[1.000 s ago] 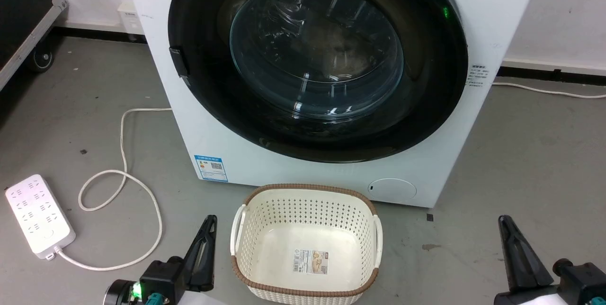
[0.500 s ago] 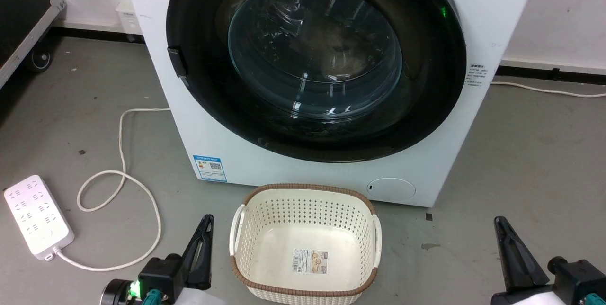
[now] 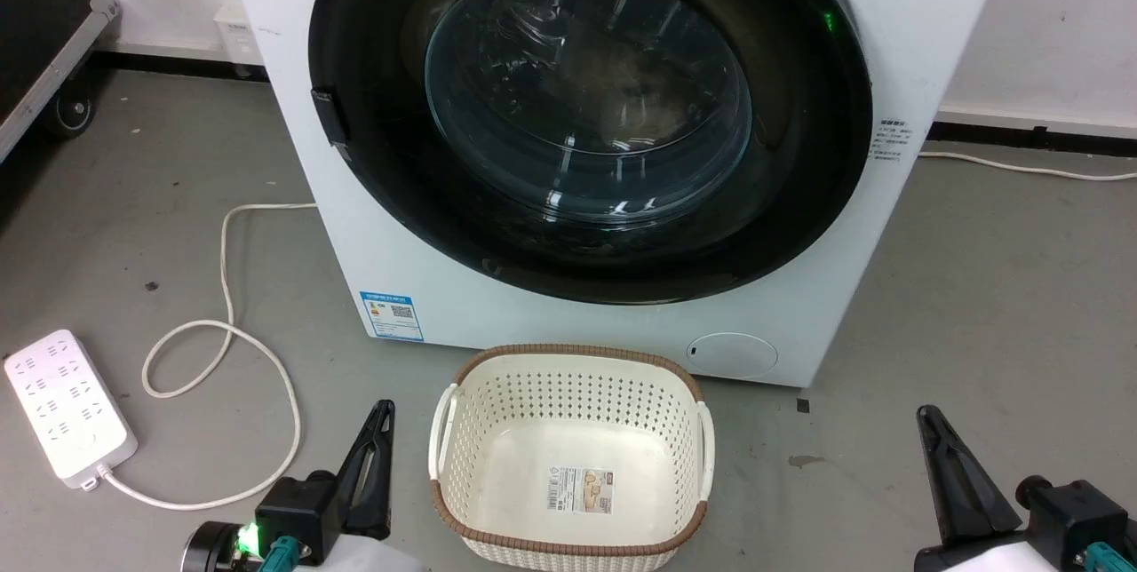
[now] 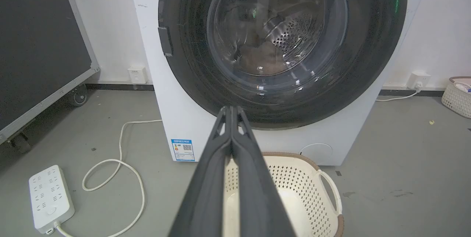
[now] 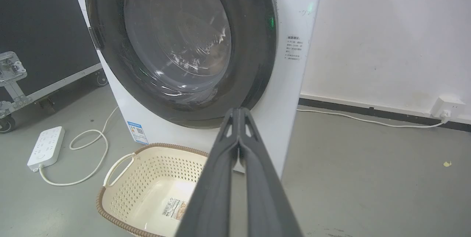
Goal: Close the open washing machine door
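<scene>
While left gripper (image 4: 231,111) and right gripper (image 5: 239,112) pinch closed, the washing machine door (image 3: 586,110), seemingly flush, stands ahead.

Basket (image 3: 568,394) lies before the washing machine door (image 3: 586,101), power strip (image 3: 67,408) left, perhaps laundry (image 4: 263,58) inside.

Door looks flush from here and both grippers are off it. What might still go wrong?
The door sits flush with the machine front, but whether its latch caught cannot be told; it might swing open. The basket stands right before the machine; another reach would pass over it and might knock it. The cord and power strip lie on the floor at the left, a snag if you roll that way.
</scene>
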